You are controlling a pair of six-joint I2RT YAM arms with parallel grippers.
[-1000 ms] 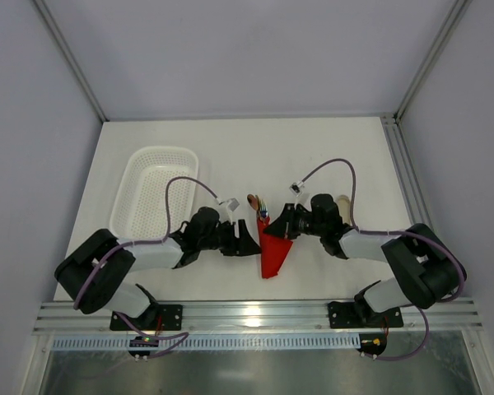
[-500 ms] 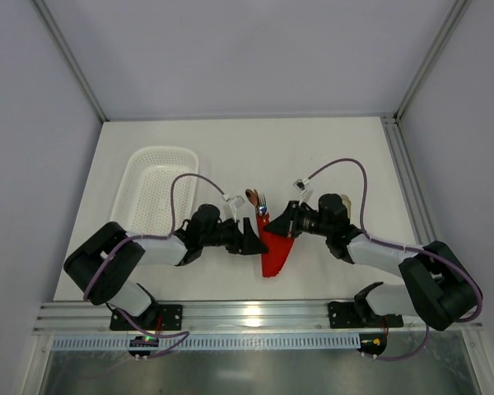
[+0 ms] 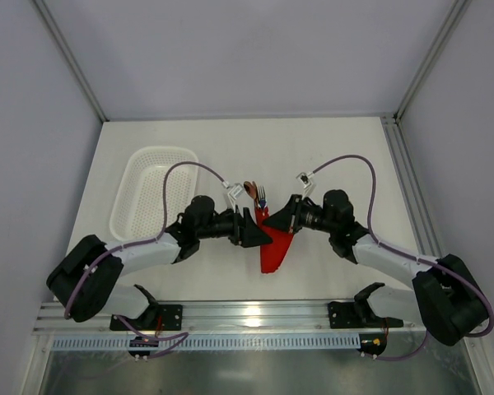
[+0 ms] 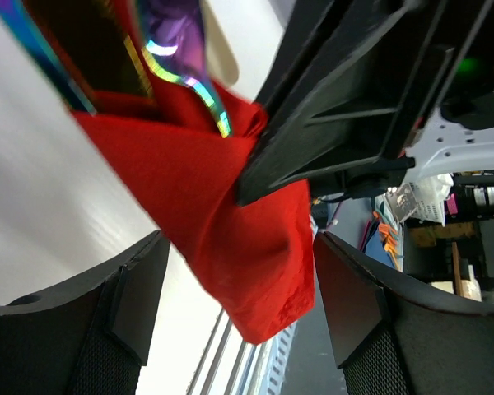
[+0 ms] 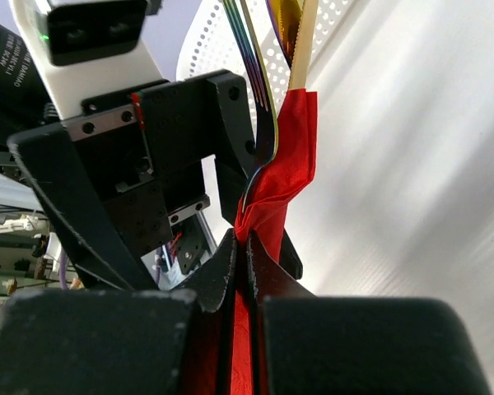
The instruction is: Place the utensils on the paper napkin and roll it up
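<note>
The red paper napkin is folded into a cone around the utensils, whose iridescent heads stick out of its top. My right gripper comes in from the right and is shut on the napkin's fold, with the fork and spoon heads running up past it. My left gripper is at the napkin's left side and open. In the left wrist view its fingers stand on either side of the red paper napkin without touching it, and the rainbow utensils show above.
A white perforated basket stands at the left of the white table, behind my left arm. The two grippers are very close together, almost nose to nose over the napkin. A metal rail runs along the near edge.
My left gripper has moved right, up to the napkin, and its jaws have opened wider. The right arm has lifted, still gripping the napkin; the bundle has shifted slightly away.
</note>
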